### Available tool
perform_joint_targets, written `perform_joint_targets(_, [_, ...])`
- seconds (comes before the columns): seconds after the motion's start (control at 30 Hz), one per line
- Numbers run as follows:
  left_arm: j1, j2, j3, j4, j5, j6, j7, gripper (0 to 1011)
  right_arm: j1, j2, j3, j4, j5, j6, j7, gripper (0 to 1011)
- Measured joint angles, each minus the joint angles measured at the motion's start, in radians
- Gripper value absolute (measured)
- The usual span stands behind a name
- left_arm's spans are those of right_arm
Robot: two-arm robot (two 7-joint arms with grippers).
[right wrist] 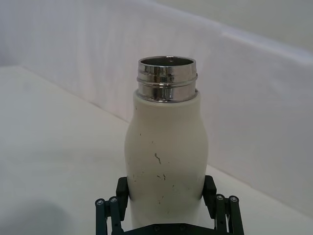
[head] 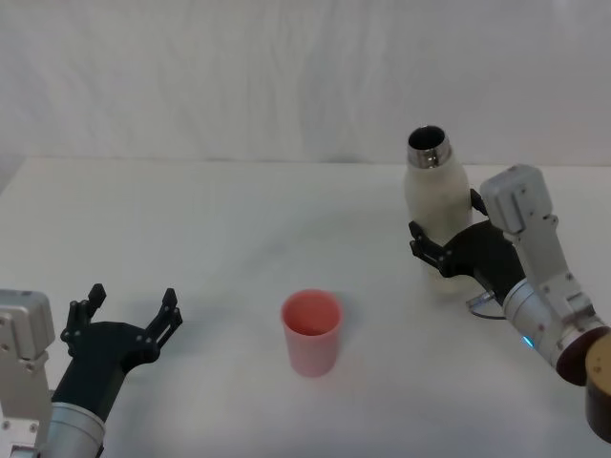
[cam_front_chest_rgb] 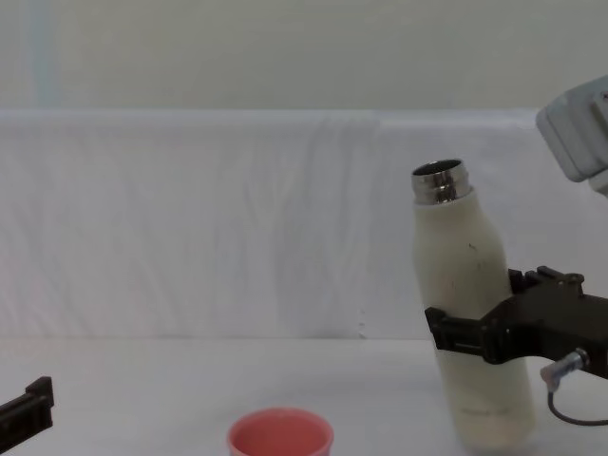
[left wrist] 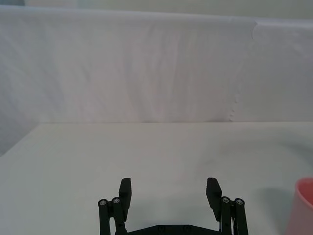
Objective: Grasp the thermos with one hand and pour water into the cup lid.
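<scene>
The cream-white thermos (head: 434, 196) is held open-topped at the right of the table, its steel neck (right wrist: 167, 78) bare and its top leaning slightly left in the chest view. My right gripper (head: 444, 237) is shut on its lower body, with one black finger (right wrist: 122, 189) pressed against each side of it. The thermos (cam_front_chest_rgb: 467, 285) rises well above the grip. The pink cup lid (head: 311, 329) stands upright near the table's middle front, well to the left of the thermos. My left gripper (head: 134, 298) rests open at the front left, holding nothing.
The white table (head: 239, 219) runs back to a white cloth wall (cam_front_chest_rgb: 237, 218). A thin cable (cam_front_chest_rgb: 570, 404) loops below my right wrist. The cup lid's rim (left wrist: 304, 205) shows at the edge of the left wrist view.
</scene>
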Motion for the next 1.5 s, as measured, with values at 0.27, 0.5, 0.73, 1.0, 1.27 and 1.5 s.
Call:
perform_joint_targets(0.27, [0.000,0.000,0.000,0.000,0.000,0.000,0.000,1001,0.024,-0.030,0.016,0.034,0.089,0.041,0.012,946])
perform_joint_targets(0.5, [0.000,0.000,0.000,0.000,0.000,0.000,0.000,1001,0.043,-0.054,0.019,0.062,0.155,0.079,0.026,946])
perform_joint_targets(0.73, [0.000,0.000,0.000,0.000,0.000,0.000,0.000,1001,0.063,-0.073,0.005,0.090,0.205,0.116,0.034,946])
perform_joint_targets(1.0, [0.000,0.000,0.000,0.000,0.000,0.000,0.000,1001,0.077,-0.079,-0.013,0.109,0.234,0.132,0.034,946])
perform_joint_targets(1.27, [0.000,0.000,0.000,0.000,0.000,0.000,0.000,1001,0.088,-0.077,-0.026,0.116,0.255,0.138,0.021,946])
perform_joint_targets(1.5, [0.000,0.000,0.000,0.000,0.000,0.000,0.000,1001,0.090,-0.066,-0.041,0.114,0.268,0.137,0.005,946])
